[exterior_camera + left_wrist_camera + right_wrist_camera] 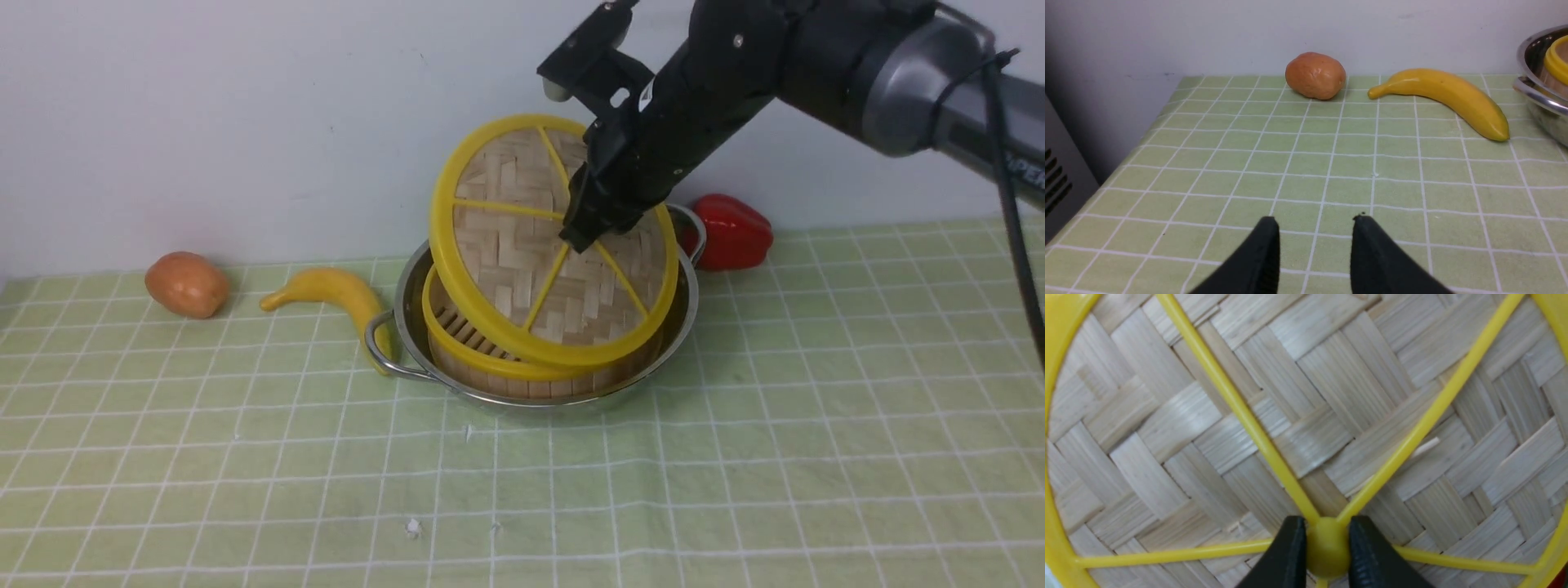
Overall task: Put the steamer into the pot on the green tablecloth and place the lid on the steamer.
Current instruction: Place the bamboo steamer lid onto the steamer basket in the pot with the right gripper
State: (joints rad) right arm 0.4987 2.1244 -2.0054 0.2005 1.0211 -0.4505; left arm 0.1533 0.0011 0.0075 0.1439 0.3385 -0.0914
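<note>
The right gripper (1326, 524) pinches the lid (522, 253) by its knob (1327, 549). The lid tilts over the steamer (490, 363), lowest at 6 o'clock. The left gripper (1314, 223) gapes empty.

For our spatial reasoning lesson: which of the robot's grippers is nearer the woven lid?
Right. The right gripper is clamped on the lid's central knob; the left gripper stands open over the tablecloth, short of the banana, away from the lid.

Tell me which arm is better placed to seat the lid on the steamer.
Right. The right gripper clamps the lid by its knob, tilted over the steamer in the pot. The left gripper hangs open and empty, facing the banana.
</note>
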